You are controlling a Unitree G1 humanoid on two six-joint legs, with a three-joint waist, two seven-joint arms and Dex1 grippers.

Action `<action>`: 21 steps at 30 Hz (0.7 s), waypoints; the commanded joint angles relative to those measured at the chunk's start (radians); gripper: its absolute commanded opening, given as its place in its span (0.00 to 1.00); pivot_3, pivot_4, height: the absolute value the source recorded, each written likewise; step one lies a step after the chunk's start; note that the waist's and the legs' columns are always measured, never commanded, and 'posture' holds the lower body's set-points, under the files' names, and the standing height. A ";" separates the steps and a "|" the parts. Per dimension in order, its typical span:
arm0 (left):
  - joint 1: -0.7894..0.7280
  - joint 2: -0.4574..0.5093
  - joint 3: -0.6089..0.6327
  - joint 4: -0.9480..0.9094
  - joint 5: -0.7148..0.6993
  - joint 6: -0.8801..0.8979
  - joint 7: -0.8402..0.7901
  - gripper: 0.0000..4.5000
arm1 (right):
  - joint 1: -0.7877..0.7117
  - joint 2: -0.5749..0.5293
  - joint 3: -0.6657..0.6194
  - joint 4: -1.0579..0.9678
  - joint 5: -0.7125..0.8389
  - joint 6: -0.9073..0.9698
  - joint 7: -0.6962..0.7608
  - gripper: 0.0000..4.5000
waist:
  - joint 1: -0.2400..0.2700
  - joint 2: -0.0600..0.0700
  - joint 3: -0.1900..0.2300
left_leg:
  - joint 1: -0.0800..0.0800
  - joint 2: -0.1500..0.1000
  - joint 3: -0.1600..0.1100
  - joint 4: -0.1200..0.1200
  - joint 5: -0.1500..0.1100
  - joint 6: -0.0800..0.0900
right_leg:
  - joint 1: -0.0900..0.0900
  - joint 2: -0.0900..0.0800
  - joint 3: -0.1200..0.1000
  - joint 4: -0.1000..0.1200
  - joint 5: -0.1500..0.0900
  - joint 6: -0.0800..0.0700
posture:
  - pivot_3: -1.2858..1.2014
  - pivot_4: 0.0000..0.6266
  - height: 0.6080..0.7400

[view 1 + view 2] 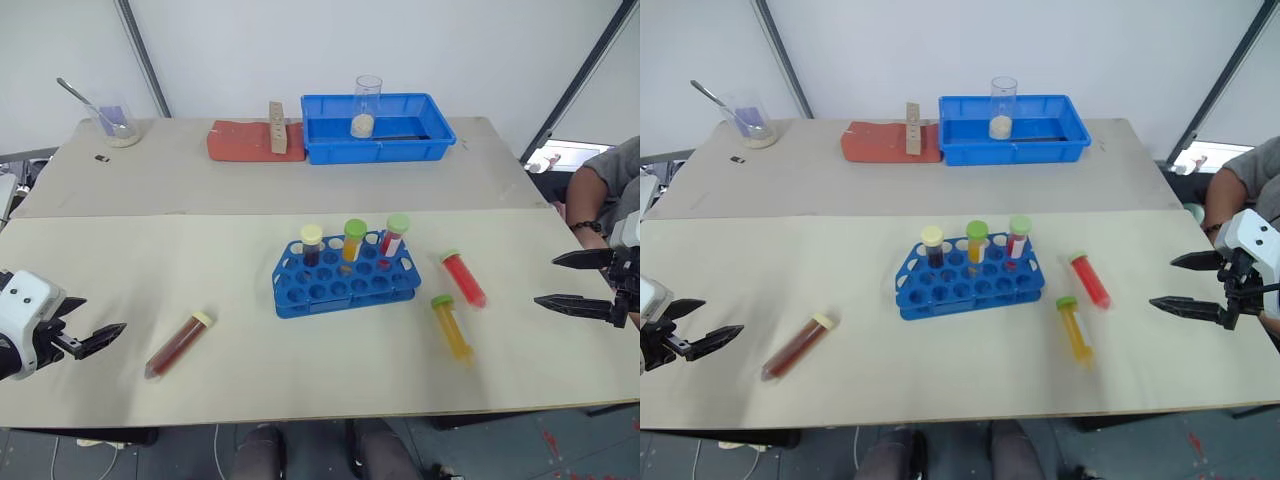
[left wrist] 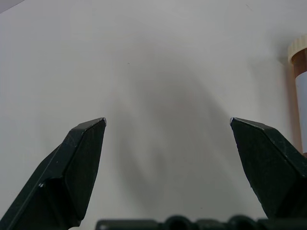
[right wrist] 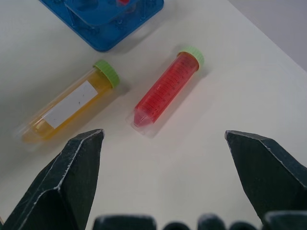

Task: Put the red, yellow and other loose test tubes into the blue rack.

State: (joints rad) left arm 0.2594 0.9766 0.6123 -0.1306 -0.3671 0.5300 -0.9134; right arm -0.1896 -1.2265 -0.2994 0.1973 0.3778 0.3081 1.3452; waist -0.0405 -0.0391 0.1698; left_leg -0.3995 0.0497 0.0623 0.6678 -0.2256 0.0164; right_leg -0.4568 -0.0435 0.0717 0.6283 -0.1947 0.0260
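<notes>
- Black fingers of the left gripper [image 1: 108,334] were spread wide, nothing held, beside the dark red tube [image 1: 179,344].
- Right gripper [image 1: 561,280] was likewise gaping and empty, near the red tube [image 1: 464,278] and yellow tube [image 1: 452,327].
- Blue rack [image 1: 345,275] was seen mid-bench, three tubes standing in it.

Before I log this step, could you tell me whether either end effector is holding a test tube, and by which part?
Nothing is held. The left end effector and right end effector are both open and empty above the table.
</notes>
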 commanded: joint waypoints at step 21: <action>-0.026 -0.019 0.022 0.043 -0.014 -0.077 -0.044 0.99 | 0.011 0.004 -0.028 0.010 -0.001 -0.064 0.004 1.00 | -0.001 0.000 0.000 | 0.000 0.000 0.000 0.000 0.000 0.000 | 0.000 0.000 0.000 0.001 0.000 0.000 | 0.52 0.24 1.00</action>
State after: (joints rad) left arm 0.2409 0.9554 0.6117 -0.0803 -0.3638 0.4848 -0.9424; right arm -0.1760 -1.2223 -0.2979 0.2327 0.3696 0.2322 1.3534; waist -0.0420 -0.0391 0.1698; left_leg -0.3992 0.0496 0.0624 0.6678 -0.2255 0.0165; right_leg -0.4567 -0.0435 0.0717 0.6292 -0.1946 0.0259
